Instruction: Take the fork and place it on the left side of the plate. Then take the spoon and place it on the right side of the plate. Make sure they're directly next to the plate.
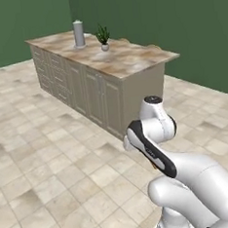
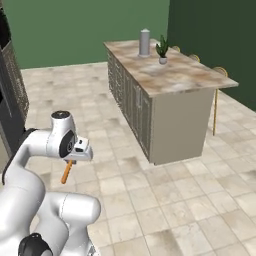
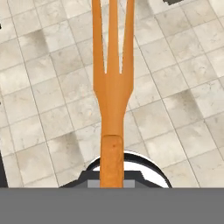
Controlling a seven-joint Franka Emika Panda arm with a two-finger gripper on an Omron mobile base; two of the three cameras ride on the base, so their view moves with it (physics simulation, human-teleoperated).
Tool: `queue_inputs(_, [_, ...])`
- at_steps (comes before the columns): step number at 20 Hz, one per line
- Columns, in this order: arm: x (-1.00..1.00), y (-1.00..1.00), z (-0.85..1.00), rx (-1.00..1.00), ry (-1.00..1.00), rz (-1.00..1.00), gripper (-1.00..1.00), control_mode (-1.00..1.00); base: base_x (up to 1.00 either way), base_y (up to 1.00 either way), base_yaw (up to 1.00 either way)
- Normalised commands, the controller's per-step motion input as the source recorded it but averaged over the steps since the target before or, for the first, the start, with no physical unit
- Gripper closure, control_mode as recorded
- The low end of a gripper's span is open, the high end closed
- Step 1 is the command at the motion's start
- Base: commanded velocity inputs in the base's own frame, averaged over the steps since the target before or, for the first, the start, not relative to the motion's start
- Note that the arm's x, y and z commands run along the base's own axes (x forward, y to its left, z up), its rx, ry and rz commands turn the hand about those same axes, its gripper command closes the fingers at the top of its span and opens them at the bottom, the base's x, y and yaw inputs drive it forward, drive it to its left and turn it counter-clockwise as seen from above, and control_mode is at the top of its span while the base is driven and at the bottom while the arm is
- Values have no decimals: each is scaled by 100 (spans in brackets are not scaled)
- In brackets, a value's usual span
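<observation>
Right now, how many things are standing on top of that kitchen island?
2. A grey cylinder stands near the island's far end, and a small potted plant sits just beside it, closer to the robot. Anything lying flat on the marbled top may be hidden.

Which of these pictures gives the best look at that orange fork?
The hand view: the fork runs up the middle, tines and neck sharp against the tiled floor. The right base view shows only its handle poking down below the hand. In the left base view just a sliver peeks past the arm.
</observation>
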Motion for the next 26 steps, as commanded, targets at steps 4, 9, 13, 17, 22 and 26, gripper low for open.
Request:
queue_inputs(4, [0,0,0,0,0,0,100,100,63,-24,-19])
queue_inputs(9, [0,0,0,0,0,0,100,100,67,-27,-11])
queue_inputs(13, [0,0,0,0,0,0,100,100,71,-34,-1])
queue_inputs(17, [0,0,0,0,0,0,100,100,71,-36,0])
queue_inputs(22, [0,0,0,0,0,0,100,100,72,-38,0])
queue_inputs(26, [0,0,0,0,0,0,100,100,70,-40,0])
